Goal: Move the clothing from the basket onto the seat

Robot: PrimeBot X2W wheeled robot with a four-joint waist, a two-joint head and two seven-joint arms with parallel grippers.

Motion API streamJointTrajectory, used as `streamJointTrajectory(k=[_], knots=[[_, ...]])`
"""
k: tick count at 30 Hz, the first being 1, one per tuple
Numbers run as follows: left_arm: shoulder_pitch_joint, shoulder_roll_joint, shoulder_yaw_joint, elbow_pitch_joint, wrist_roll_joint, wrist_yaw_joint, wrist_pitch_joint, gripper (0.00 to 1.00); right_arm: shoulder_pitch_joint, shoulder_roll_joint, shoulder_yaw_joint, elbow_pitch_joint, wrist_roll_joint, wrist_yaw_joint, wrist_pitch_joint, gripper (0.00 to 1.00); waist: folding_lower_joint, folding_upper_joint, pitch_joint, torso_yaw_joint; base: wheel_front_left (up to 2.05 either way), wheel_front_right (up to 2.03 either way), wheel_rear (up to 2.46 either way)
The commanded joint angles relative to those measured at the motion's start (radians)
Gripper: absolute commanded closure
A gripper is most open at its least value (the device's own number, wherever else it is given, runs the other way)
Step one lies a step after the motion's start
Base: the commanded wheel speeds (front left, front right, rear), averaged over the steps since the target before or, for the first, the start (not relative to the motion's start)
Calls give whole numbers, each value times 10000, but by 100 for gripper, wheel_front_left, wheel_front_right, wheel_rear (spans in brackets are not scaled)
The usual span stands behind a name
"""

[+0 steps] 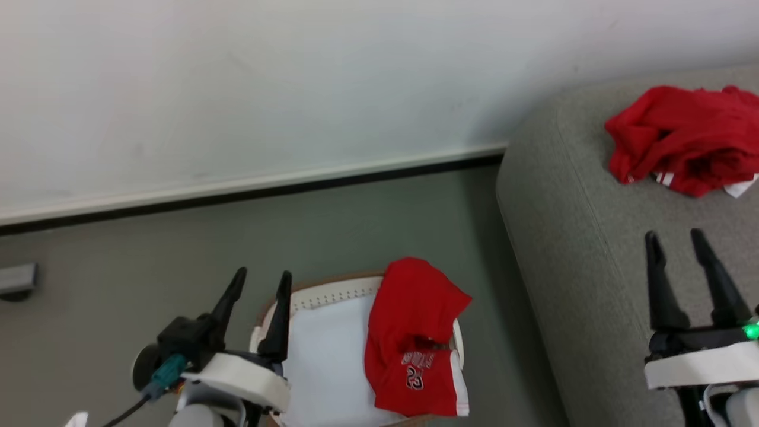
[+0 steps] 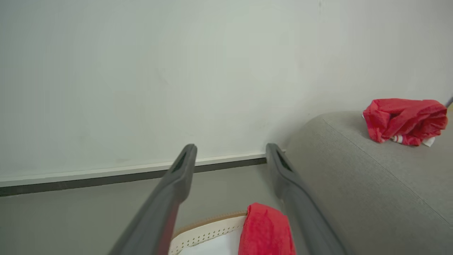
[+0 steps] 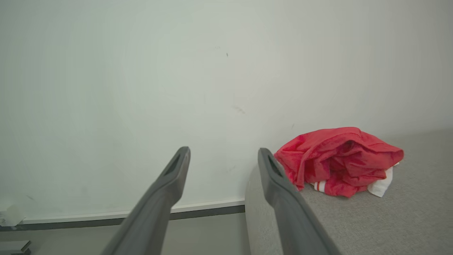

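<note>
Left fingers (image 1: 280, 314) spread, nothing held; right fingers (image 1: 659, 284) likewise, over seat (image 1: 581, 249). Red jersey (image 1: 415, 338) draped over basket (image 1: 332, 293) rim, just right of left fingers (number 23 showing). Bunched fold best pinched deep, then lifted clear of rim. Other garment (image 1: 682, 139) already laid on seat, ahead of right fingers.

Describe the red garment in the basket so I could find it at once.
Start at the big grey seat on the right; on the floor just left of it stands a cream-white basket with a brown rim. The garment hangs over the basket's right side. Unlike the crumpled red heap on the seat, it shows white lettering and the number 23.
</note>
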Motion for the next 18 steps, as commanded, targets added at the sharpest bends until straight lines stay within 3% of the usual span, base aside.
streamJointTrajectory(k=[1, 10, 18], knots=[[-204, 167, -52, 136, 155, -25, -3, 0, -143, -45, -101, -66, -61, -18, -32, 0, -1, 0, 622, -419, 0, 0, 0], [-1943, 762, -1455, 1738, 326, -125, 349, 0, -622, 263, -1027, -833, -235, -18, -31, 0, -1, 0, 2355, -1058, 0, 0, 0], [-3625, 1490, -3518, 3006, -502, -112, 1689, 0, -1099, 677, -1442, -1417, -285, -18, -31, 0, -1, 0, 3787, -1468, 0, 0, 0]])
